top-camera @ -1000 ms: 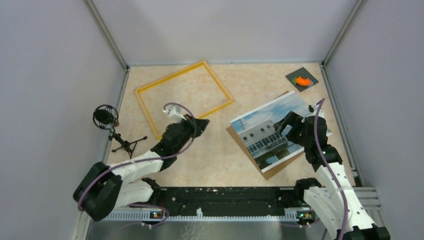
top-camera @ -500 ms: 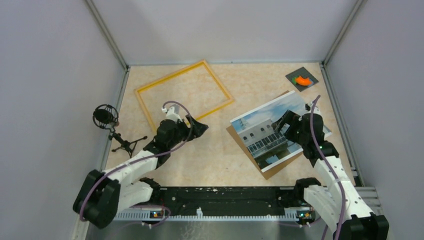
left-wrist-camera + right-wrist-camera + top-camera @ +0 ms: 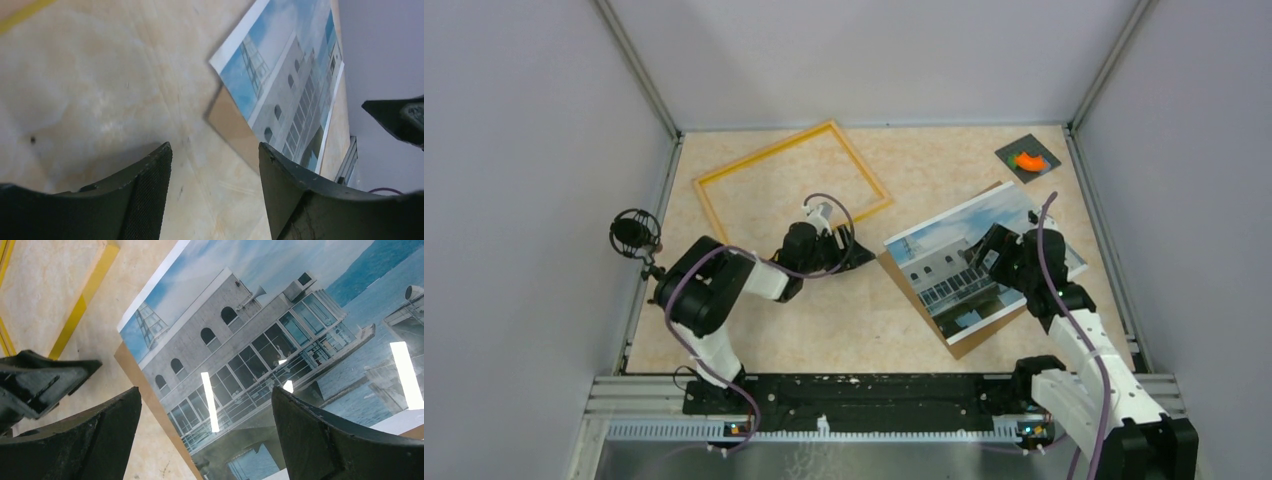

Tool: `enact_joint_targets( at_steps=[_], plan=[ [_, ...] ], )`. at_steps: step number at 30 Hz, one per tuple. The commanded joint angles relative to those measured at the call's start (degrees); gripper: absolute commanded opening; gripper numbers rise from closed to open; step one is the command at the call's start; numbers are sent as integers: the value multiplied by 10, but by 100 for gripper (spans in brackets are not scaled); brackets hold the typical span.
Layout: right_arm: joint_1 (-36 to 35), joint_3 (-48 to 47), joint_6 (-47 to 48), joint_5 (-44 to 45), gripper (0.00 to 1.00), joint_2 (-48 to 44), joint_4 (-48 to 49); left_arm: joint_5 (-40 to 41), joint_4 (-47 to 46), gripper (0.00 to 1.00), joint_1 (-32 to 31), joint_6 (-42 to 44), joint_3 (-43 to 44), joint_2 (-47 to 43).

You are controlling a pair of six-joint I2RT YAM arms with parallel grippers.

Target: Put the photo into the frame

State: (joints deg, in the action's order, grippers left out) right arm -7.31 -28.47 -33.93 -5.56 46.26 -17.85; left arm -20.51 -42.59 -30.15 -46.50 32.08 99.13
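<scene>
The photo and the frame, lying well apart
We see the white-bordered building print flat and skewed on a brown board at right; the yellow-orange frame lies flat, far left.

Yellow-orange frame — photo white-bordered, white building, blue sky.

Beige marbled table, lightly scuffed, with one dark speck in the left wrist view. Plain pale grey panels enclose it: left wall, far wall, right wall. Silver aluminium posts rise from both far corners. Black slotted rail runs along the near edge. Small black microphone on tripod stands at the left edge. Light is even, shadows soft.
</scene>
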Motion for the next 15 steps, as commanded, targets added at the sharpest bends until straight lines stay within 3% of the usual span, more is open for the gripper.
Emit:
enact_joint_targets(
  at_steps=[1,7,11,15],
  plan=[
    [5,-13,15,5,99,-25,11,12,-88,67,5,-22,56,71],
    [5,-17,18,7,99,-34,5,46,-70,59,8,-97,98,138],
    [6,-13,18,4,99,-27,10,-3,-181,58,15,-144,103,193],
    [6,-12,18,0,99,-21,13,-53,-329,47,22,-195,91,237]
  ],
)
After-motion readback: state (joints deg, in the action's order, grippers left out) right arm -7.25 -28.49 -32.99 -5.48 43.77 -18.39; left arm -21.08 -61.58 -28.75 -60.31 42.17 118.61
